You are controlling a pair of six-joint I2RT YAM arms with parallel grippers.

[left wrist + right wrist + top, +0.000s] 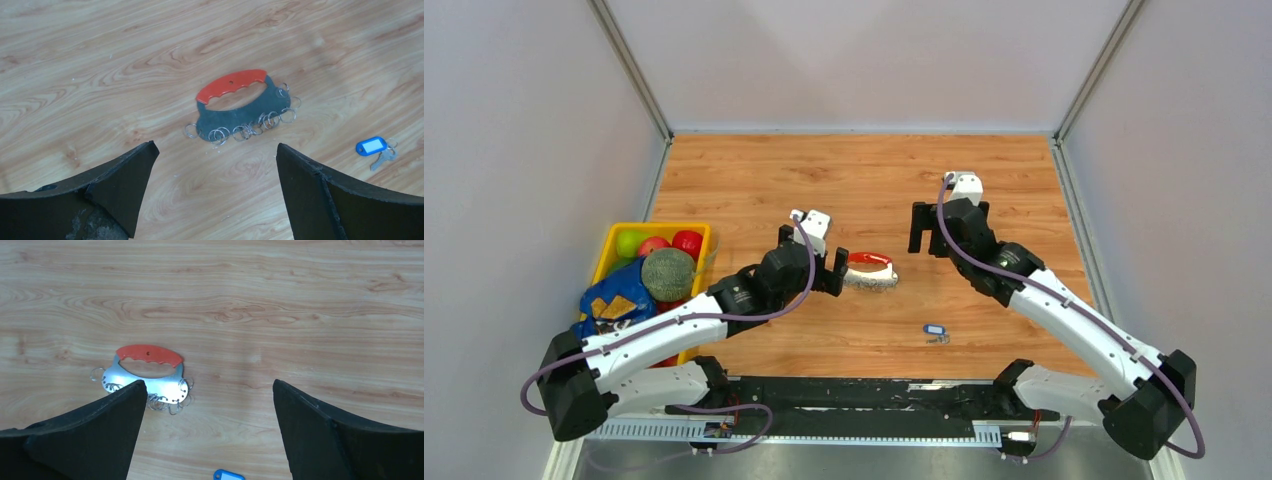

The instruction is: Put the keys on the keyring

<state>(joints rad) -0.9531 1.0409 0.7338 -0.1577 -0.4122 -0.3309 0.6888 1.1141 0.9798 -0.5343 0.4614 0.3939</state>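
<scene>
The keyring point(869, 271) lies flat on the wooden table: a red curved handle on a grey plate edged with several small wire rings. It shows in the left wrist view point(242, 102) and the right wrist view point(145, 371). The keys with their blue tag point(935, 331) lie nearer the front edge, also seen in the left wrist view point(375, 149); only the tag's edge shows in the right wrist view point(228, 475). My left gripper point(824, 262) is open, just left of the keyring. My right gripper point(930, 228) is open, farther back and to the right.
A yellow bin point(616, 240) at the left holds red and green fruit, a round green melon-like ball and a blue bag. Grey walls close in the table point(864, 180) on three sides.
</scene>
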